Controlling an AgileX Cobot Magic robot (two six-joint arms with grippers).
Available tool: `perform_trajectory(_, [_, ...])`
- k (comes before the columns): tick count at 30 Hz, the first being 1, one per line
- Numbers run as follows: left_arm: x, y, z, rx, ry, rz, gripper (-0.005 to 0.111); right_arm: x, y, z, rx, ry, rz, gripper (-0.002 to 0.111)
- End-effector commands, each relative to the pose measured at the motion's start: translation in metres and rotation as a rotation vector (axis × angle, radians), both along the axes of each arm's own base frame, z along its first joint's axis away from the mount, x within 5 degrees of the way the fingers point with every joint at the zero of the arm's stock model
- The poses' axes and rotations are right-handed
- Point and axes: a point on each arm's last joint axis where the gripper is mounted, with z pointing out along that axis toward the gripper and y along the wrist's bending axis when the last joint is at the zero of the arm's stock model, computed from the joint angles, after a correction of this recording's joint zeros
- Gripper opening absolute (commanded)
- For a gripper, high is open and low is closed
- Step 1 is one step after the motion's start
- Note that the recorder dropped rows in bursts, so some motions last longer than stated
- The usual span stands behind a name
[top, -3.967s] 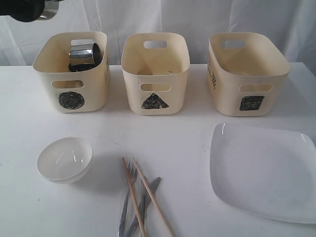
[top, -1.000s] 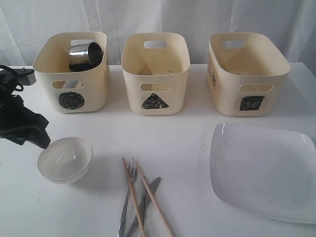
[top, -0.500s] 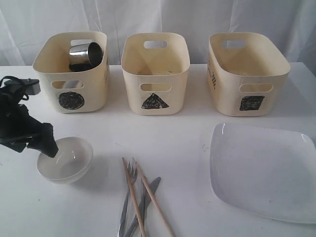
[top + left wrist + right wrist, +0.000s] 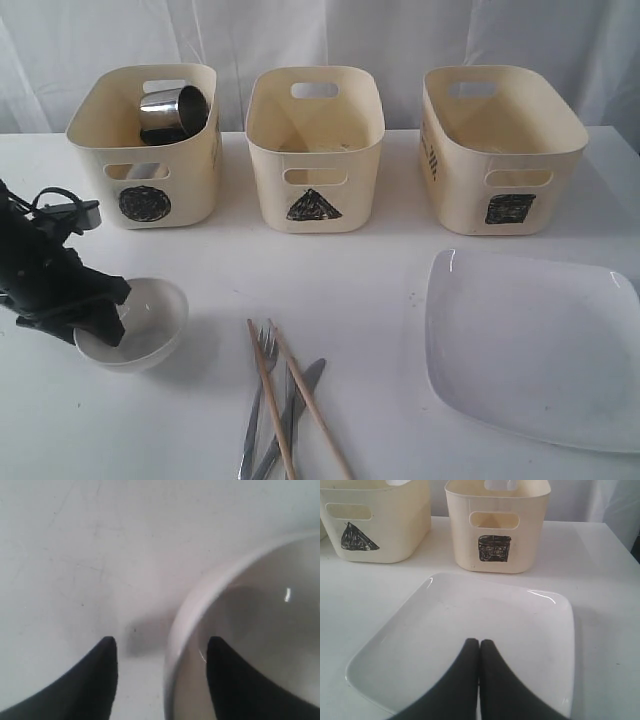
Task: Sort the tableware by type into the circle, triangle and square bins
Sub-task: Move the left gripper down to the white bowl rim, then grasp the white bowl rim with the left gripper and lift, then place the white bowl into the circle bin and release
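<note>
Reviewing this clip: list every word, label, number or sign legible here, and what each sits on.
No readable words or numbers anywhere.
Scribbled black circle: front of the left bin.
Scribbled black triangle: front of the middle bin.
Scribbled black square: front of the right bin.
Dark marks on the right bin's side wall: too small to read.

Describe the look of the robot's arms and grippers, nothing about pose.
The left arm is matte black, with looped black cable and a small grey block on top. The left gripper and right gripper both have smooth black fingers tapering to narrow tips. No markings show.
</note>
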Motion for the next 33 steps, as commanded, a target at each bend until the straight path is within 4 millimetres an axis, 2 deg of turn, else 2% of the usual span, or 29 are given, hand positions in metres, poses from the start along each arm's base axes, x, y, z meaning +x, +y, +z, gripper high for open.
perform_trajectory(1, [0.0,-0.001,-0.007,-0.004,0.016,0.007,0.029,0.0,0.0,0.001,-0.001,-0.009,-0.007,0.0])
perform_trajectory(4, [-0.001,0.0,-0.008,0.006,0.023,-0.01,0.004,0.0,0.0,0.001,-0.001,-0.009,-0.007,0.0])
perform_trajectory(5, [-0.001,0.001,-0.007,0.012,0.022,-0.02,0.0,0.0,0.0,0.001,-0.001,-0.009,-0.007,0.0])
perform_trajectory(8, [0.0,0.001,-0.001,0.011,0.039,-0.039,0.0,0.0,0.0,0.0,-0.001,-0.007,-0.007,0.0])
perform_trajectory(11, [0.002,-0.001,0.018,-0.003,0.027,-0.062,0.0,0.0,0.0,0.0,-0.001,-0.007,-0.007,0.0])
perform_trajectory(14, [0.002,0.0,0.053,0.007,-0.053,-0.094,0.0,0.0,0.0,0.0,-0.001,-0.007,-0.007,0.0])
perform_trajectory(17, [0.002,0.002,0.097,0.017,-0.195,-0.106,0.0,0.0,0.0,0.0,-0.001,-0.007,-0.007,0.0])
perform_trajectory(22, [0.009,0.005,0.173,0.023,-0.601,-0.037,0.0,0.0,0.0,0.0,-0.001,-0.007,-0.007,0.0])
perform_trajectory(25, [0.023,0.01,0.198,0.041,-0.867,0.058,0.0,0.0,0.0,0.0,-0.001,-0.007,-0.007,0.0])
perform_trajectory(29, [0.051,0.02,0.21,0.071,-1.187,0.217,0.0,0.0,0.0,0.0,-0.001,-0.007,-0.007,0.0])
perform_trajectory(31, [0.064,0.023,0.207,0.043,-1.263,0.317,0.0,0.0,0.0,0.0,-0.001,-0.007,-0.007,0.0])
perform_trajectory(33, [0.078,0.025,0.195,0.005,-1.292,0.407,0.0,0.0,0.0,0.0,-0.001,-0.007,-0.007,0.0])
